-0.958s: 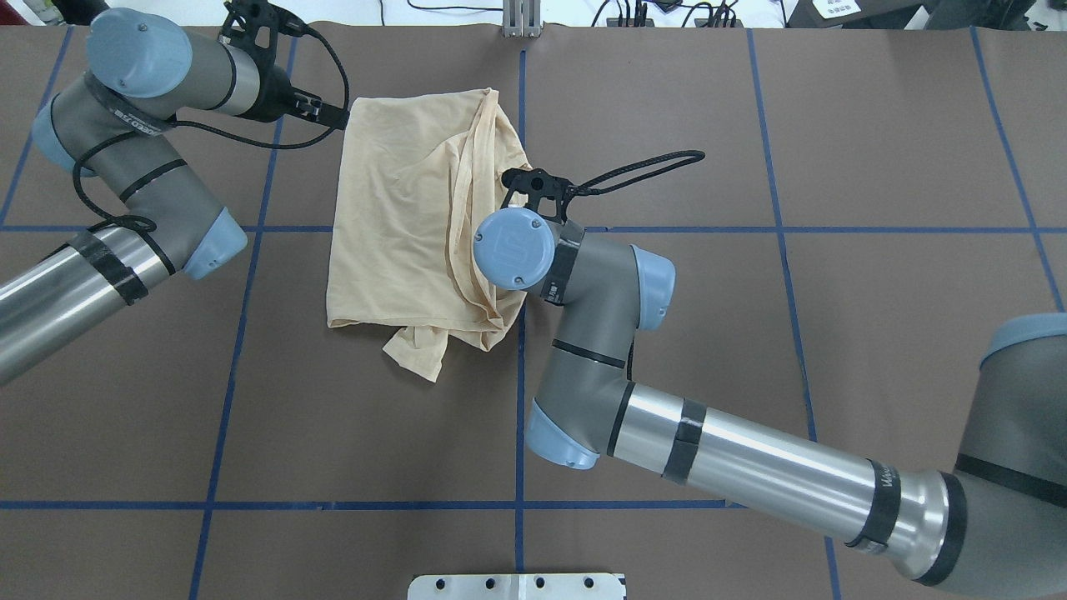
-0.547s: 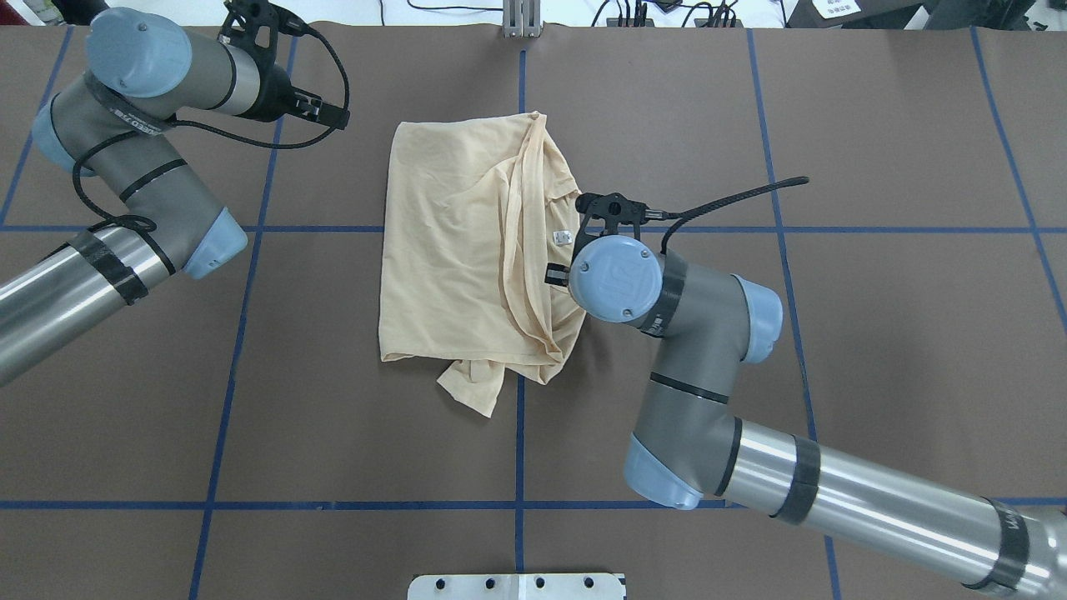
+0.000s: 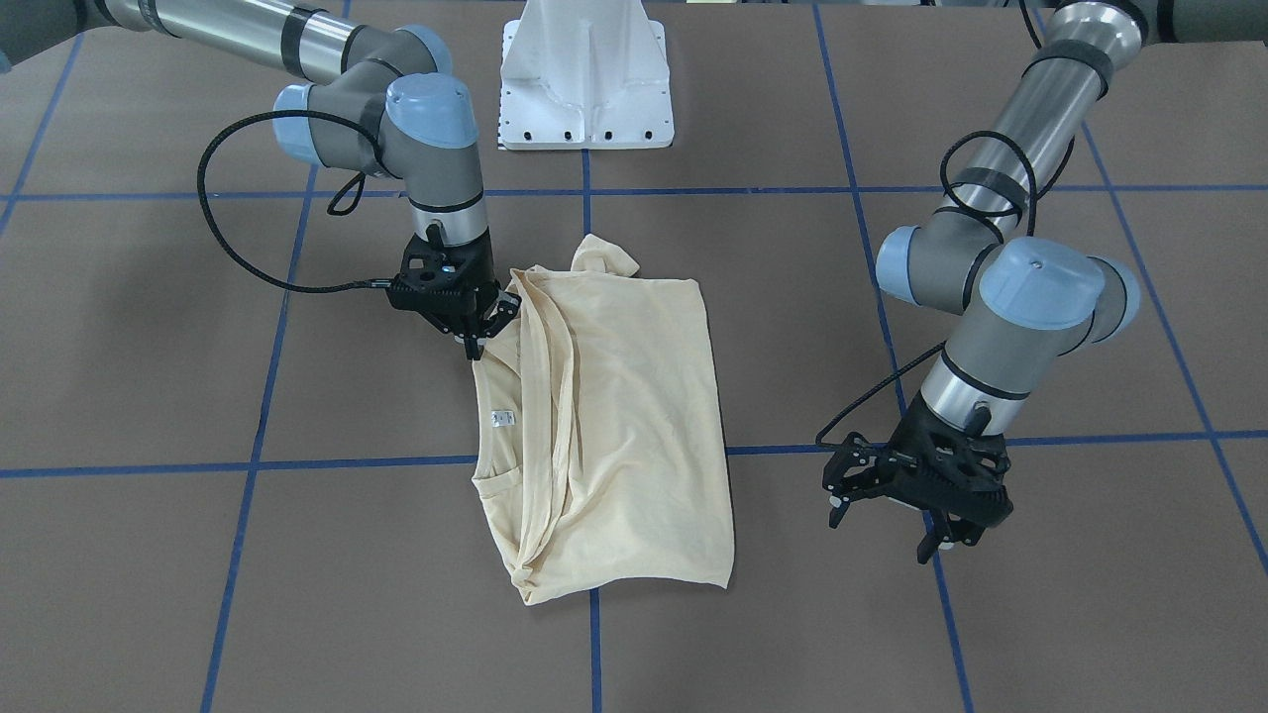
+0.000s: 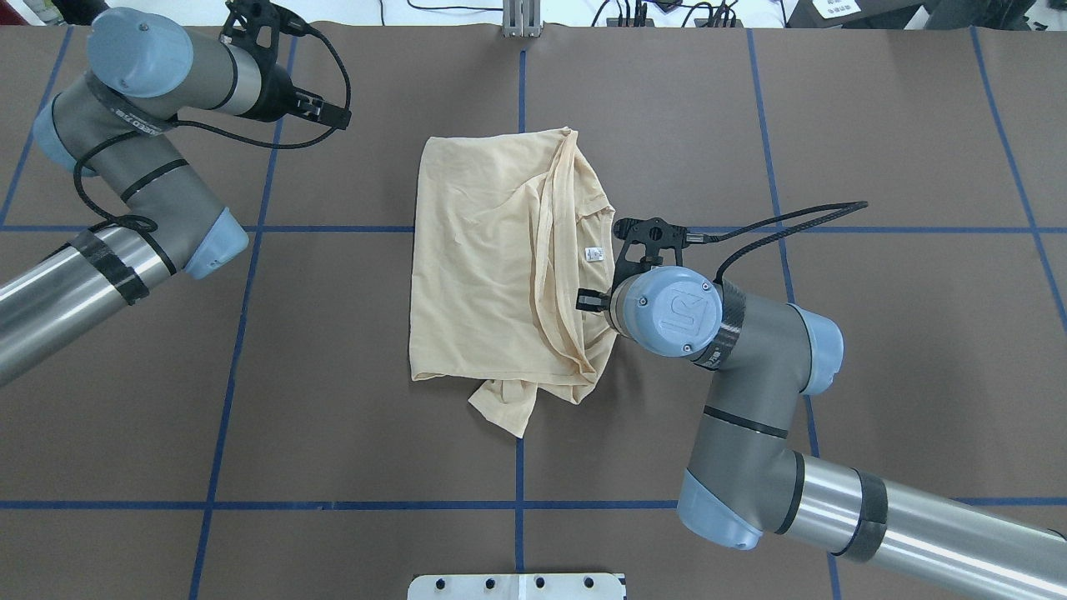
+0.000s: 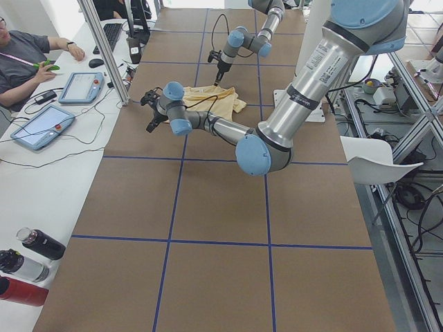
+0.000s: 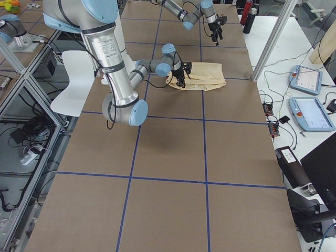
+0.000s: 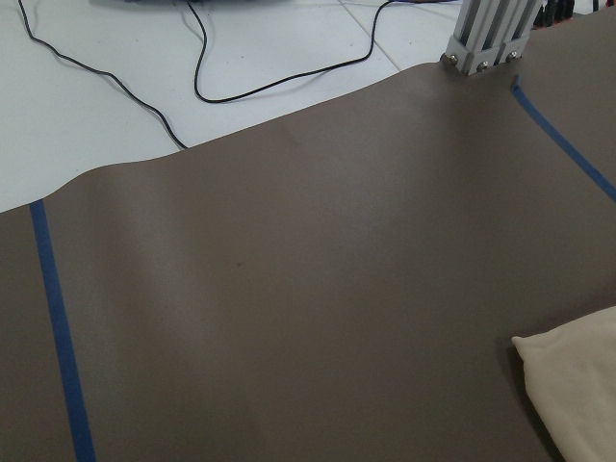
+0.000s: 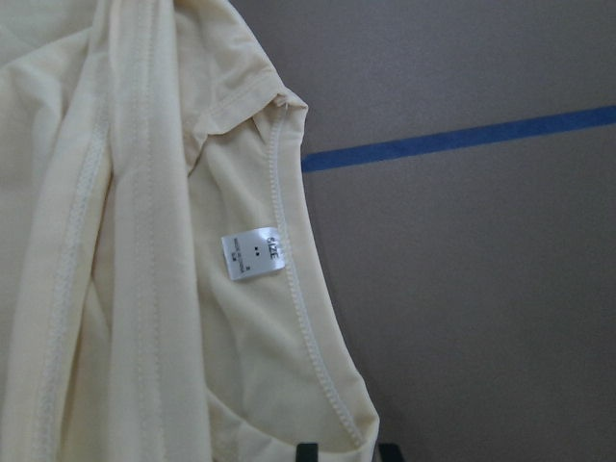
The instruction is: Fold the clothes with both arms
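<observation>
The pale cream-yellow shirt (image 4: 483, 275) lies loosely folded at the table's middle, plain side up, with a sleeve end (image 4: 503, 408) sticking out at its near edge. It also shows in the front view (image 3: 624, 416). Its white neck label (image 4: 593, 254) faces up by the open collar (image 8: 289, 289). My right gripper (image 3: 477, 342) is starting to open at the shirt's edge just beside the collar; in the overhead view my wrist hides it. My left gripper (image 3: 884, 530) is open and empty, off the shirt's far left corner, well apart from the cloth. The print is hidden.
The brown table cover carries a grid of blue tape lines (image 4: 521, 467). The white pedestal base (image 3: 586, 79) stands at the robot's side. An aluminium post (image 4: 521, 21) stands at the far edge. Tablets (image 5: 82, 86) and an operator sit beyond the far edge.
My right gripper has moved to the right and slightly nearer, dragging the shirt with it across the centre line. The left arm has stayed still.
</observation>
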